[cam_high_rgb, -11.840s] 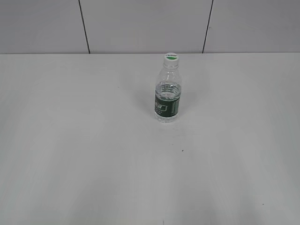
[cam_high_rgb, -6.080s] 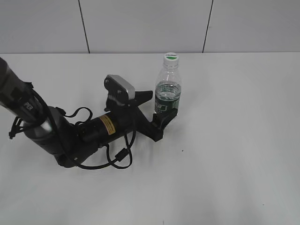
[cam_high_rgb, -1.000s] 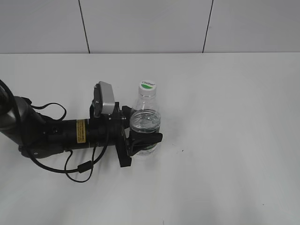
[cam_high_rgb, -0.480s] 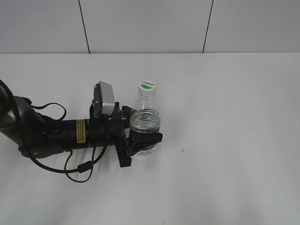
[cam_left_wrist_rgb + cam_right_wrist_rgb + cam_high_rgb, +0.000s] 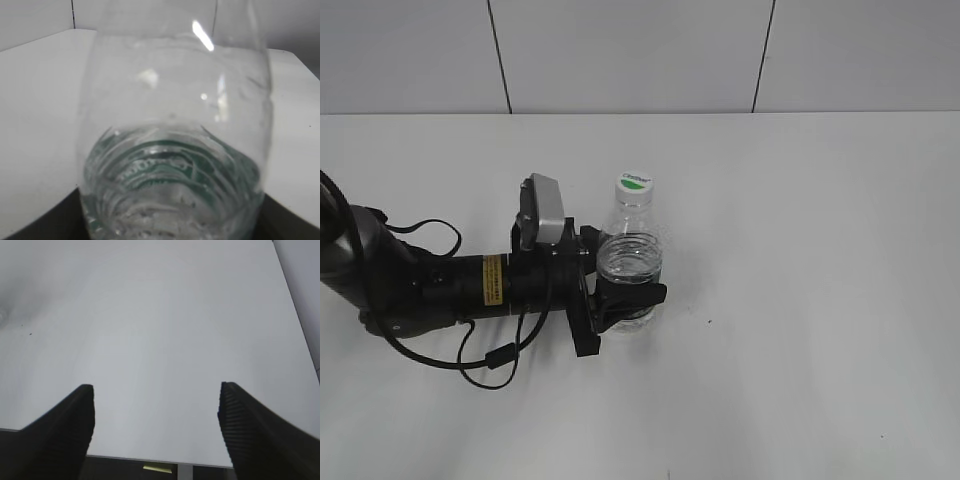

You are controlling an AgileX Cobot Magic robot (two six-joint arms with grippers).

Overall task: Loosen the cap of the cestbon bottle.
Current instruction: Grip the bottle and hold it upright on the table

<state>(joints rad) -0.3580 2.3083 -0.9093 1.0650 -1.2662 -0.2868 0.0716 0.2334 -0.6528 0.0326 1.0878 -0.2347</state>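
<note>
One arm in ext. view, lying low across the white table from the left. Left gripper clamped round lower body of the cestbon bottle, fingers covering the label band. Bottle upright, long axis vertical, the cap on top w/ green mark facing up. Bottle sits left of table centre.

Left wrist view: bottle fills frame, very close, green print seen thru water near the bottom. Fingers not clear here.

Right wrist view: right gripper spread wide, holding nothing, both dark fingers over bare table. Bottle not seen.
</note>
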